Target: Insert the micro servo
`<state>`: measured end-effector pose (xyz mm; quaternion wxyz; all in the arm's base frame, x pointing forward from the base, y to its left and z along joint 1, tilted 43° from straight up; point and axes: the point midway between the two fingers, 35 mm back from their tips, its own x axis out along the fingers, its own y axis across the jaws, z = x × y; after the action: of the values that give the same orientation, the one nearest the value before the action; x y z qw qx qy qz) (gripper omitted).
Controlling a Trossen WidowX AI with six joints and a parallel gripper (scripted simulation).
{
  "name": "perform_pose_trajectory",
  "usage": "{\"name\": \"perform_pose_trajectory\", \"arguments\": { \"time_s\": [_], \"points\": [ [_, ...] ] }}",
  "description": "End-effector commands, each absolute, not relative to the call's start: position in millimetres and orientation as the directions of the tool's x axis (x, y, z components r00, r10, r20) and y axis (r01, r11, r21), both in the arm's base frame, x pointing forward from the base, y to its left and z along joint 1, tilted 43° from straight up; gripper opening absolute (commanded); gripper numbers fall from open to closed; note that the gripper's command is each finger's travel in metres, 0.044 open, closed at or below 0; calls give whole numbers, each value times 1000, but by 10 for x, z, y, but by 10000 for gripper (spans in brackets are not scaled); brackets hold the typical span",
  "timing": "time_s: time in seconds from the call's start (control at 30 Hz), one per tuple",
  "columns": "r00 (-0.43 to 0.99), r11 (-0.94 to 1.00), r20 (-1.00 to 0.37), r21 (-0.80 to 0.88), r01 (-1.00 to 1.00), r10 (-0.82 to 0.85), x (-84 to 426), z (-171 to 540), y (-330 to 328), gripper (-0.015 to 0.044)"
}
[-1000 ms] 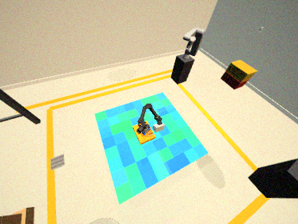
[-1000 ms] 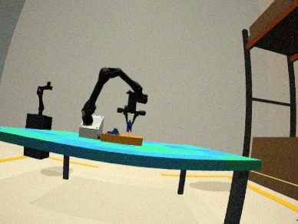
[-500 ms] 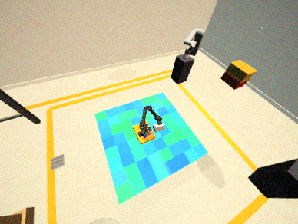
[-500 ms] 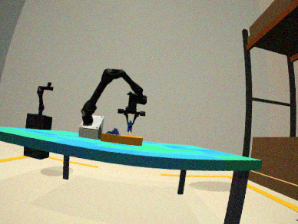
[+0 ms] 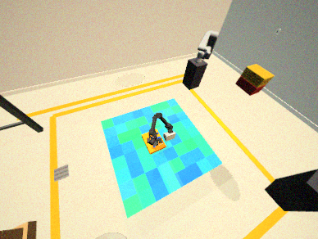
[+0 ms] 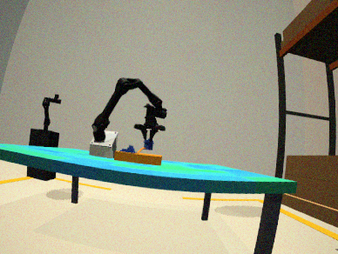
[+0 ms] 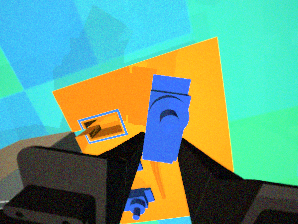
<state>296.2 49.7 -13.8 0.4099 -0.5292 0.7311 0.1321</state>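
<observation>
From the top, the arm [image 5: 157,123] is seen bent over the orange deck [image 5: 155,146] on the blue-green table [image 5: 180,172]. In the exterior view, the gripper [image 6: 149,140] is held above the deck with the blue micro servo [image 6: 148,143] clamped in it. In the wrist view, the servo [image 7: 167,118] is gripped between the dark fingers above the deck, well apart from the blue-outlined empty pocket [image 7: 102,127].

The servo [image 7: 166,120] is solid blue. The deck [image 7: 205,95] is orange, and the pocket [image 7: 102,127] has a blue-and-white outline around a brown inside. The table [image 6: 183,174] wears a patchwork of blue, cyan and green rectangles. The gripper [image 7: 159,170] and arm [image 6: 126,89] are black, on a grey base [image 6: 104,146]. Yellow lines [image 5: 229,131] cross the cream floor [image 5: 82,205].
</observation>
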Motion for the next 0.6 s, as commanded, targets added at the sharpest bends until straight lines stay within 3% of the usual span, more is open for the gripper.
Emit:
{"name": "perform_pose_trajectory", "arguments": {
  "time_s": [0.0,0.57],
  "points": [
    [-104,502,-742,-336,-797,-662,2964,-140,506,0],
    [-104,727,-742,-602,-330,-662,2964,-140,506,0]
  ]
}}
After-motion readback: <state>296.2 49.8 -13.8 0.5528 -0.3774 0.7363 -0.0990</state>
